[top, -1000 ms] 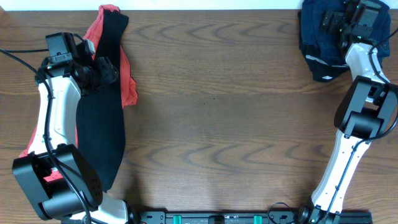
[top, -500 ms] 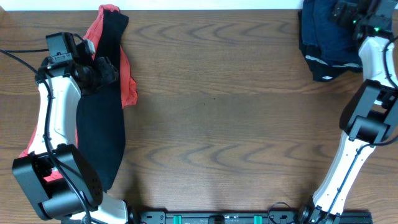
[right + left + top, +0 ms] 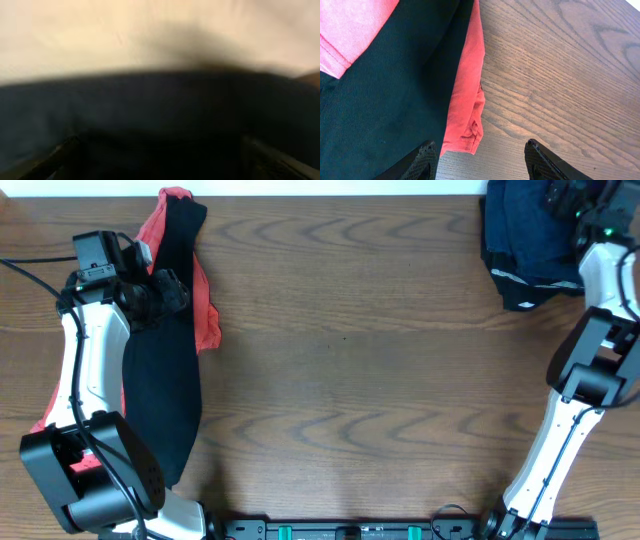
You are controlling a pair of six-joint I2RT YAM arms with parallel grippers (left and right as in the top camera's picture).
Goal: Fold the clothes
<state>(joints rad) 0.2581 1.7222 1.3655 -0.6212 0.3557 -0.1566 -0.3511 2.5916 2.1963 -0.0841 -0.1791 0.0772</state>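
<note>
Since before, the right gripper had shifted farther over the navy garment, jaws wide apart, blurred cloth seemingly just ahead. The left gripper, jaws parted, hovered well above the coral-red garment.

We read this as a robotics lab bench, probably, though the views show little beyond the table. It has a wood-grain top, a left arm and right arm in white and black rising from a black base rail, and a loose cable running off the edge.
</note>
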